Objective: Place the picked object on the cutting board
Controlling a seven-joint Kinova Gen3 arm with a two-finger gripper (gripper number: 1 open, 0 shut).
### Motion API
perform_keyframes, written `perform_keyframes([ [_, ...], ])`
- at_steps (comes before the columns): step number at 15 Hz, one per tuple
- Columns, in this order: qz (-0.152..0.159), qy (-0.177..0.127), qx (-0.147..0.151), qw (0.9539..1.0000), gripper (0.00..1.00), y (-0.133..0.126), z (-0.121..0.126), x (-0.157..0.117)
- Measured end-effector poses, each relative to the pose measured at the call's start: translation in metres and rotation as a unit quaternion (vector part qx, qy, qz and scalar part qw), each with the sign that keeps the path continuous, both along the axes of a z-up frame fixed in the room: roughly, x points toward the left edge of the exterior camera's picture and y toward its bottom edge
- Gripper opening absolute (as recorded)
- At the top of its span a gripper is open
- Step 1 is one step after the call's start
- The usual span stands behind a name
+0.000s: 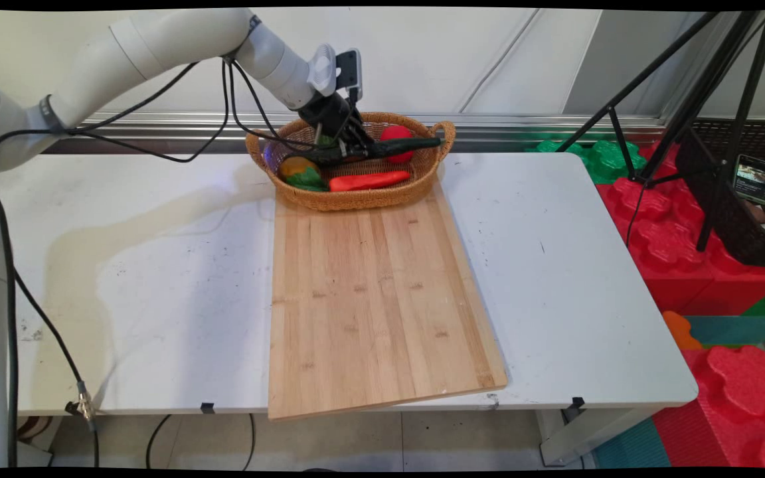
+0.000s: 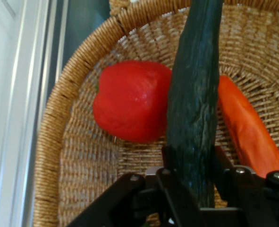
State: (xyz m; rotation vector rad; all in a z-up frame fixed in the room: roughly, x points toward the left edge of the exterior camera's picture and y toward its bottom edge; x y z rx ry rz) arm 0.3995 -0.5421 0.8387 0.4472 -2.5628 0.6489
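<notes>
The black two-finger gripper [image 2: 191,189] is clamped around the middle of a long dark-green cucumber [image 2: 196,94], held above the woven wicker basket [image 2: 59,142]. The cucumber appears rigid, light and slightly rough; the mid-length grip leaves it sticking out on both sides of the jaws.

Bright, even indoor light, with soft shadows on the desk [image 1: 157,279].

In the main view the scene is evenly lit from above; a broad, pale shadow of the arm is thrown across the desk's left half, toward the near side. No harsh glare is seen on the cutting board [image 1: 376,299]. Straight edges are bowed slightly toward the frame's borders. In the hand view the cucumber [image 2: 193,109] and red pepper [image 2: 130,106] are rendered softly, with faint highlights on the pepper's skin.
</notes>
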Motion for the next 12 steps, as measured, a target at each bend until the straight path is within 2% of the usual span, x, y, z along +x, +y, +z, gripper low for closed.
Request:
perform_keyframes([
  [5, 0.0, 0.005, -0.02, 0.9998, 0.0, 0.012, 0.018, 0.008],
  [12, -0.006, 0.024, -0.06, 0.9979, 0.0, 0.047, 0.063, 0.028],
])
